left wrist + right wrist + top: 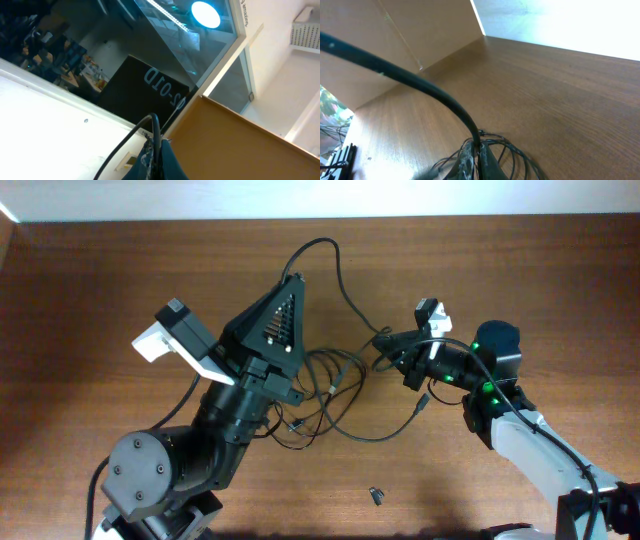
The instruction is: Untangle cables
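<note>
One left gripper (292,286), one right gripper (386,347), one cable tangle (335,385), one small dark object (376,496) and one table (90,290) are being shown.

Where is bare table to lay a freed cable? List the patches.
Bare table far left of the left gripper, and far right beyond the right gripper. Crowded: the cable tangle between the arms, plus a small dark piece near front.

Free: bare table (540,270) at 1–2 o'clock, also 10–11 | Blocked: cables (330,375) tangled at centre, loop reaching 12 | left arm (215,430) filling 7–9 | right arm (520,430) across 3–5 | small dark piece (377,496) at 6
</note>
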Robot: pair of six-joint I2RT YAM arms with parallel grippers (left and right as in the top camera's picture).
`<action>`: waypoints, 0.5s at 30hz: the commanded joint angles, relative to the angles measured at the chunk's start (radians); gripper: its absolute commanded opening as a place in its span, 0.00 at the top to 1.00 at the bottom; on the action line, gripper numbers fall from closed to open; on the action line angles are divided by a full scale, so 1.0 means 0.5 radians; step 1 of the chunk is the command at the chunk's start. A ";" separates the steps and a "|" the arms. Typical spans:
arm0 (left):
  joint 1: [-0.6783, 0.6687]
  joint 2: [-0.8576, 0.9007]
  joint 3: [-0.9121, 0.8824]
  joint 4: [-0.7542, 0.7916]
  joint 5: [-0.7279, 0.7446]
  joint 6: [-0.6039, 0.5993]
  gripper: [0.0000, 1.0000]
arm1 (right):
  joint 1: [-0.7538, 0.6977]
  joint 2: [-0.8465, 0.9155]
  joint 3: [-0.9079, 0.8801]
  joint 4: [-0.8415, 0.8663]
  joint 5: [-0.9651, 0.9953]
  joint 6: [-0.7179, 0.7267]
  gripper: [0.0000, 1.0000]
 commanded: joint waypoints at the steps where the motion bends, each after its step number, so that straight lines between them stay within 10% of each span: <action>1: 0.001 -0.001 0.018 0.020 0.088 -0.014 1.00 | 0.018 0.007 0.018 0.006 0.023 -0.014 0.96; 8: 0.001 0.000 0.018 0.019 0.095 -0.033 1.00 | 0.019 0.007 0.018 0.007 0.023 -0.014 0.60; 15: 0.001 0.005 0.019 0.063 0.163 -0.067 1.00 | 0.018 0.006 0.018 0.007 0.024 -0.014 0.58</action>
